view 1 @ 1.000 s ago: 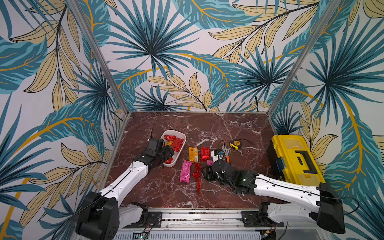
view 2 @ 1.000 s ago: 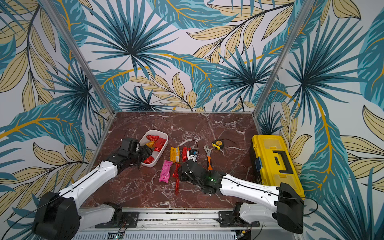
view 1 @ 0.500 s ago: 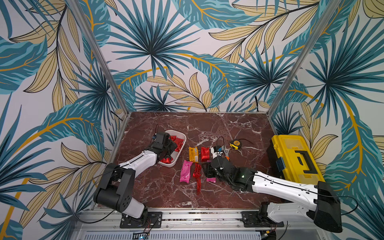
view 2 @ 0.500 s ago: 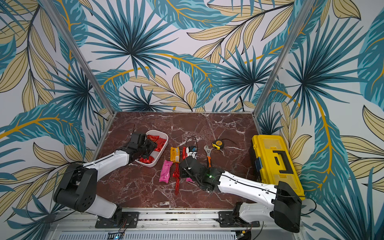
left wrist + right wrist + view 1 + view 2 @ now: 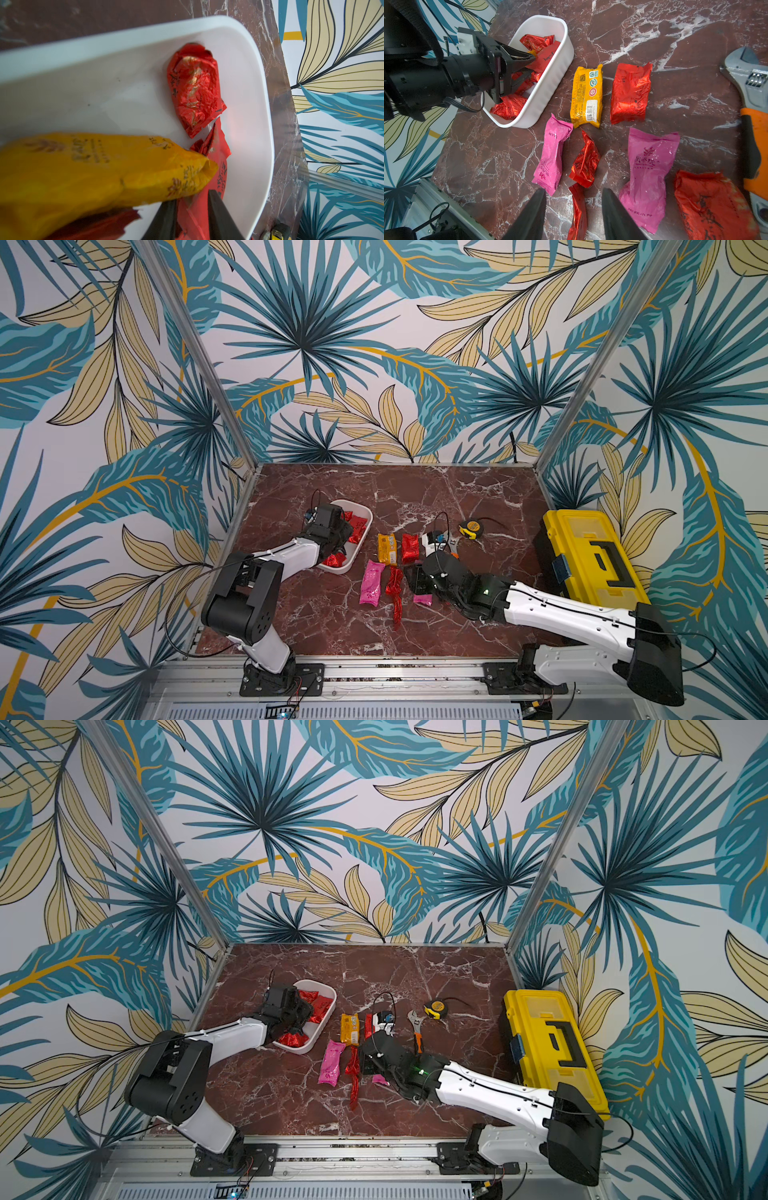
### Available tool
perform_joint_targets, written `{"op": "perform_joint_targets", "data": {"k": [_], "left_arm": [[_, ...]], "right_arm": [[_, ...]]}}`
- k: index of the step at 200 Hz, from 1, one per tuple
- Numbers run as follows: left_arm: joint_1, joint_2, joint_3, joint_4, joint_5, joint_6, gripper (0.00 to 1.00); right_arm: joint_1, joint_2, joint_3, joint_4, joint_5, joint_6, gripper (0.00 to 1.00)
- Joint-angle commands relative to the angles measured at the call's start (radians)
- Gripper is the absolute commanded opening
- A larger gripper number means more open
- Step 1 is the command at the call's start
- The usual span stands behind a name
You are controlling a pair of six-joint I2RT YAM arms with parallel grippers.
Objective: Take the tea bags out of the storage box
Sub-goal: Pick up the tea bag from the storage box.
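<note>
Red-brown marble bench [image 5: 324, 626], L edge: small white plastic tub [image 5: 550, 87], a few shiny red foil sachets [image 5: 508, 106] left inside. L claw [image 5: 192, 199] down in tub, jaws narrow, nipping a flat red foil sachet [image 5: 218, 166] by one end. An orange-yellow foil sachet [image 5: 93, 170] lies partly over it. Judgement: lift straight up, slow, so yellow one slides off & tub stays put. Clear rim before swinging out. Grip is near foil edge, may slip. Bench centre: seven loose foil sachets [image 5: 552, 153] laid out, pink/red/yellow. R claw [image 5: 573, 190] low over them, jaws abt half apart, holding nothing. R edge: yellow plastic toolbox [image 5: 590, 556].
</note>
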Motion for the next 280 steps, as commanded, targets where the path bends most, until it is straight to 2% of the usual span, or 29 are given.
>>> {"op": "perform_joint_targets", "data": {"k": [1,24,65,102,143,187,217,241,280], "left_arm": [[0.005,0.008,0.045,0.058,-0.022,-0.013,0.25],[0.005,0.005,0.036,0.073,-0.019,-0.020,0.15],[0.005,-0.031,0.010,0.070,-0.031,-0.017,0.05],[0.004,-0.075,-0.001,0.054,-0.030,-0.006,0.01],[-0.006,-0.190,-0.023,-0.003,-0.027,0.085,0.00],[-0.032,-0.391,-0.055,-0.134,-0.016,0.283,0.00],[-0.033,-0.535,-0.088,-0.187,0.077,0.497,0.00],[-0.036,-0.606,-0.083,-0.265,0.198,0.673,0.00],[-0.036,-0.706,-0.084,-0.365,0.325,0.928,0.00]], "right_arm": [[-0.006,0.010,0.005,0.003,-0.012,-0.015,0.49],[-0.006,0.005,0.003,0.002,-0.016,-0.016,0.49],[-0.006,-0.001,0.000,0.039,-0.018,-0.015,0.49],[-0.007,-0.005,0.003,0.042,-0.020,-0.024,0.49],[-0.017,-0.019,0.004,0.043,-0.021,-0.036,0.49],[-0.050,-0.036,0.005,0.042,-0.051,-0.070,0.49],[-0.088,-0.064,0.011,0.028,-0.088,-0.137,0.49],[-0.103,-0.079,0.044,0.022,-0.156,-0.266,0.49],[-0.105,-0.056,0.169,-0.141,-0.304,-0.530,0.50]]}}
